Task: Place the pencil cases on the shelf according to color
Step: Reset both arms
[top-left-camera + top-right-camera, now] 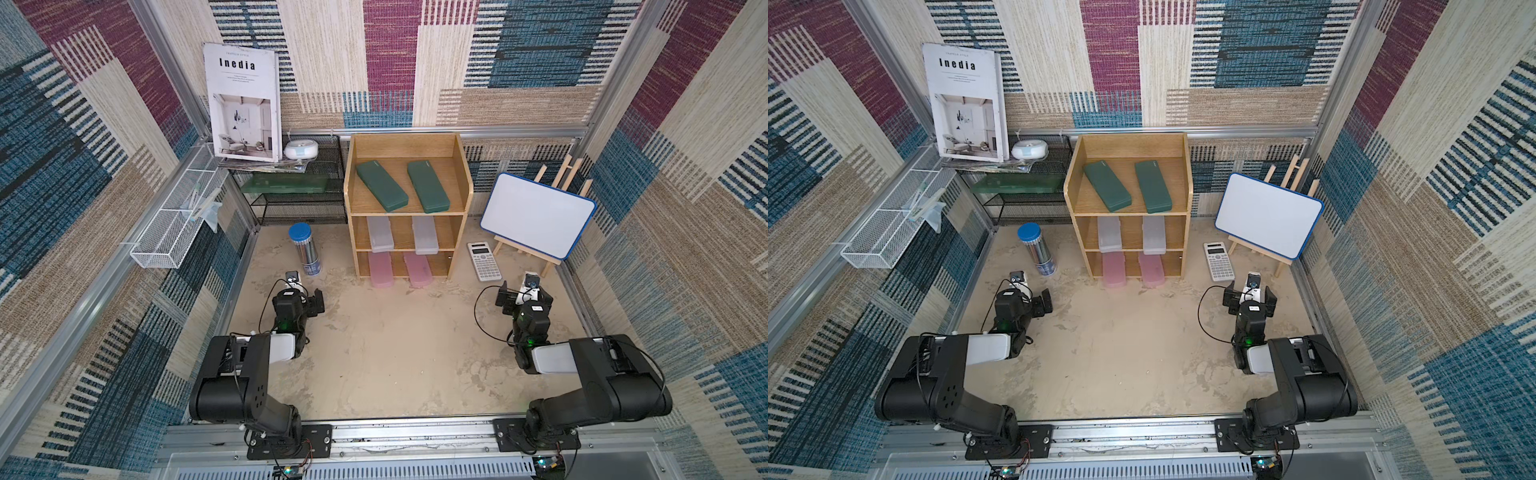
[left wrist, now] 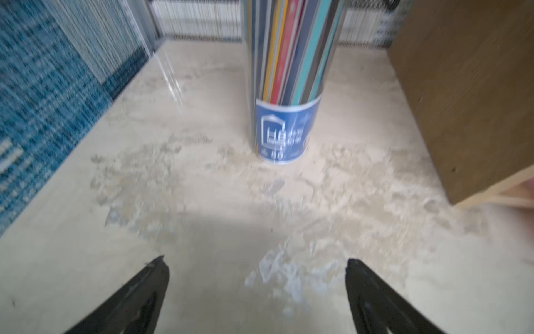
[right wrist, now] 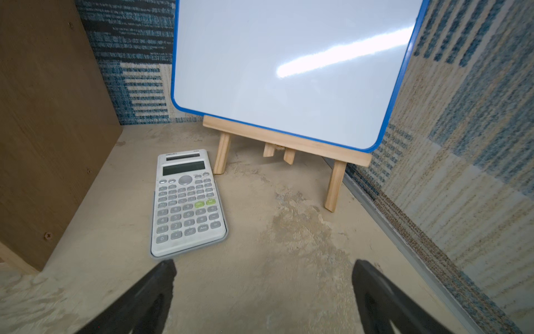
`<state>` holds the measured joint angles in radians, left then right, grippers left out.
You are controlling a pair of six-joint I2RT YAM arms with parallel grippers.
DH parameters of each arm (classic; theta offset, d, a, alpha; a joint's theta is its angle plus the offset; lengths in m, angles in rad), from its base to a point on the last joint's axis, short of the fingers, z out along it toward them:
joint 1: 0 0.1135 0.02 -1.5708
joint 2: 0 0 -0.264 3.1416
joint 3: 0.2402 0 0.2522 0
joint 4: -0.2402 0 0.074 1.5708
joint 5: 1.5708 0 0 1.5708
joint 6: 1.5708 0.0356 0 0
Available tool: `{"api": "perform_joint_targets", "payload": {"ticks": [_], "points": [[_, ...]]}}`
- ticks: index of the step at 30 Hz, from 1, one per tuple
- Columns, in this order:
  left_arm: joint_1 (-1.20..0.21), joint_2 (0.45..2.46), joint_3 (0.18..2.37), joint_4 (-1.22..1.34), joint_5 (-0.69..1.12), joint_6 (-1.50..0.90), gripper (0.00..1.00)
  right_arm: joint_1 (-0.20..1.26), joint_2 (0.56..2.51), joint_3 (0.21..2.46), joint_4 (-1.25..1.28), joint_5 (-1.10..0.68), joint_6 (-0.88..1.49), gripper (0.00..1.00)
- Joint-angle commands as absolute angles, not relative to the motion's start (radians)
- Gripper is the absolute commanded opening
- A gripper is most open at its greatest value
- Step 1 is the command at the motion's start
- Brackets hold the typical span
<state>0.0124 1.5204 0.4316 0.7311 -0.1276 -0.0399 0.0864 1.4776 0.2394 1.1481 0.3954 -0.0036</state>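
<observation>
- Carpet-patterned walls [image 1: 83,166] are surrounding a scuffed tabletop [image 1: 395,353].
- Green pencil cases [image 1: 381,185] are sitting on the top tier of the shelf [image 1: 466,178], frosted white ones [image 1: 380,239] on the middle, pink ones [image 1: 381,269] poking out the bottom.
- Left gripper [image 2: 256,258] is hanging open left of the shelf, seemingly empty (blurry view); right gripper [image 3: 264,261] is gaping empty on its right.

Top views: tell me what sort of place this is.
Likely a mock study desk inside a robot test cell: a wooden shelf holding pencil cases, a calculator, and a small whiteboard.
</observation>
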Motion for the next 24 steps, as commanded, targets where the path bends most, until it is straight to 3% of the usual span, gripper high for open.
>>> {"api": "perform_joint_targets", "payload": {"ticks": [1, 3, 5, 24], "points": [[0.014, 1.519, 0.440, 0.743, -0.103, -0.024, 1.00, 0.028, 1.505, 0.244, 1.211, 0.266, 0.034, 1.00], [0.013, 1.524, 0.438, 0.756, -0.102, -0.023, 1.00, 0.017, 1.561, 0.208, 1.372, 0.261, 0.030, 1.00], [0.014, 1.525, 0.436, 0.764, -0.102, -0.022, 1.00, 0.016, 1.512, 0.252, 1.198, 0.249, 0.045, 1.00], [0.014, 1.521, 0.436, 0.758, -0.101, -0.022, 1.00, 0.012, 1.517, 0.241, 1.233, 0.250, 0.043, 1.00]]}}
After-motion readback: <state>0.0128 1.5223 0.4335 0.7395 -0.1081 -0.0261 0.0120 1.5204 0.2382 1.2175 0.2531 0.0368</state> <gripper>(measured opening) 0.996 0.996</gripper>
